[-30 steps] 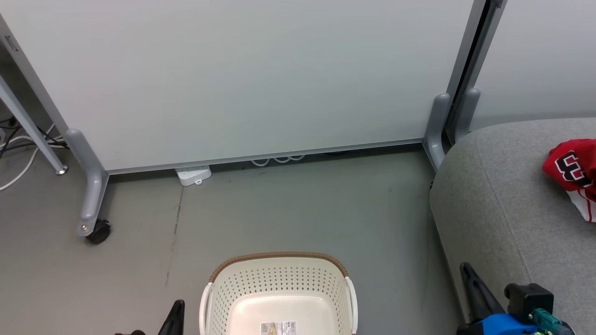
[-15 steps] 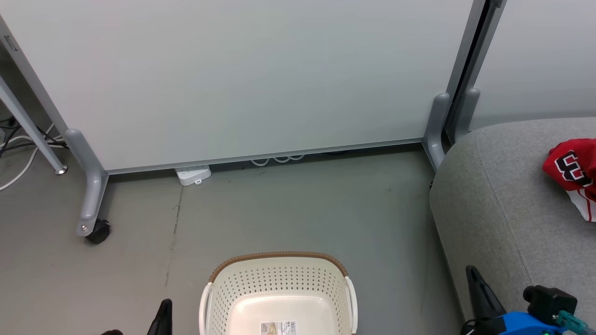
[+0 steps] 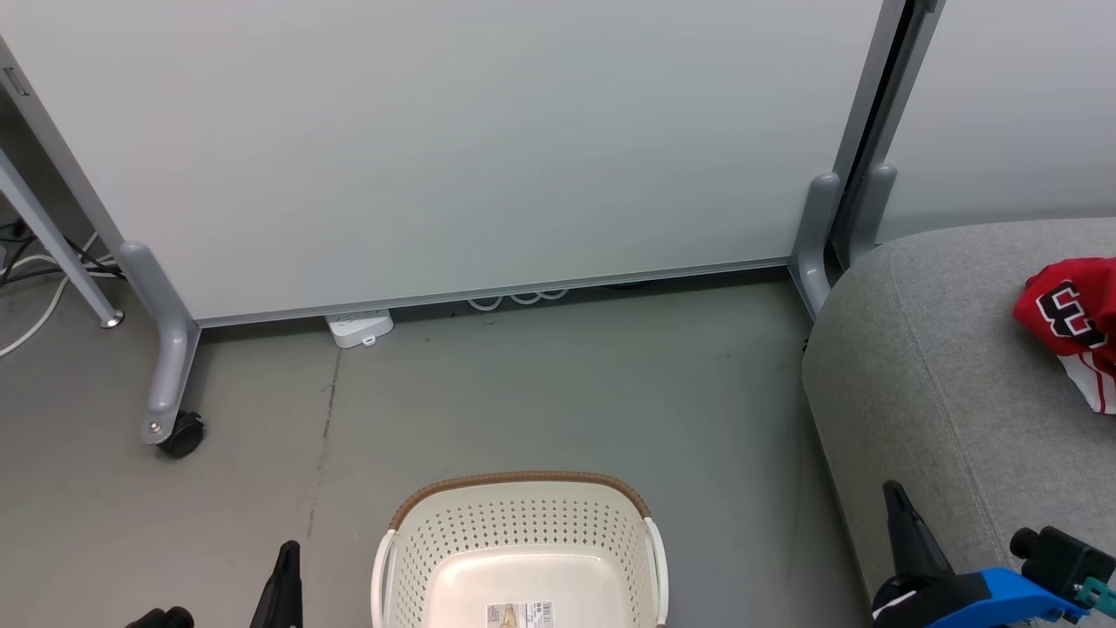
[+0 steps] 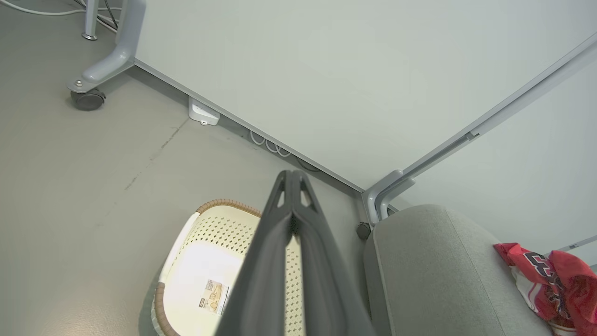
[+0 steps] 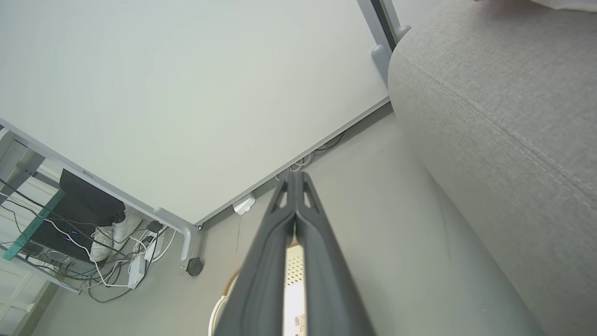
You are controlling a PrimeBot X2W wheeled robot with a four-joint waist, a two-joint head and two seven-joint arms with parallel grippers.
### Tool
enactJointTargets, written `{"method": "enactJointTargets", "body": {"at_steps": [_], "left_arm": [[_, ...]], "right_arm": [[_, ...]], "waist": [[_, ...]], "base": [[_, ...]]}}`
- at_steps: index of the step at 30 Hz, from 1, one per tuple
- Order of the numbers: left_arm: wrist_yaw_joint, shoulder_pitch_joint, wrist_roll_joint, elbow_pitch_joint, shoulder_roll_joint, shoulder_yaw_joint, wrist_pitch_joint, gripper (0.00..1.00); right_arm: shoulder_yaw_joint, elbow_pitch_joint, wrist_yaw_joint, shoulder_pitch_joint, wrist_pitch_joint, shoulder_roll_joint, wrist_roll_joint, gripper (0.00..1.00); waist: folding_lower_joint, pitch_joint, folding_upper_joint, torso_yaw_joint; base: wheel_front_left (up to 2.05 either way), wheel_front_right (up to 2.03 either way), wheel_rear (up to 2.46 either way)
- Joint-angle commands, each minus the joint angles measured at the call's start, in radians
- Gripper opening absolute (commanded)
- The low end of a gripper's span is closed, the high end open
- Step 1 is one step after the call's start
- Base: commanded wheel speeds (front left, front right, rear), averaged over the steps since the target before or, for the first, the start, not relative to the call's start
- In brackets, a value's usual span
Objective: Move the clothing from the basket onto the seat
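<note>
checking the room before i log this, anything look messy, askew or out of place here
Only mildly: the clothing sits in a crumpled heap toward the right of the seat, not laid flat. The basket stands upright on the floor, and the part of its inside in view holds just a label. Nothing looks spilled or damaged.

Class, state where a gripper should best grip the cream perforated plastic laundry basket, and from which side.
Probably the basket's white right-side handle, from above: the basket stands upright on the floor, the handle looping clear of its wall.
</note>
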Motion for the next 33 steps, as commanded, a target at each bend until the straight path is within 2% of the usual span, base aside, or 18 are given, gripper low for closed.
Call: {"method": "enactJointTargets", "body": {"at_steps": [1, 33], "left_arm": [[-0.001, -0.029, -0.028, -0.018, 0.005, 0.010, 0.007, 0.00], [-0.001, -0.067, -0.403, -0.070, 0.001, 0.073, 0.112, 0.00]], "right_arm": [[-0.003, -0.012, 0.000, -0.028, 0.004, -0.001, 0.032, 0.00], [-0.024, -0.007, 0.000, -0.071, 0.051, -0.001, 0.461, 0.00]], "waist": [[0.0000, 0.000, 0.0000, 0.000], [0.0000, 0.003, 0.0000, -0.009]], "base": [[0.00, 0.00, 0.00], [0.00, 0.00, 0.00]]}}
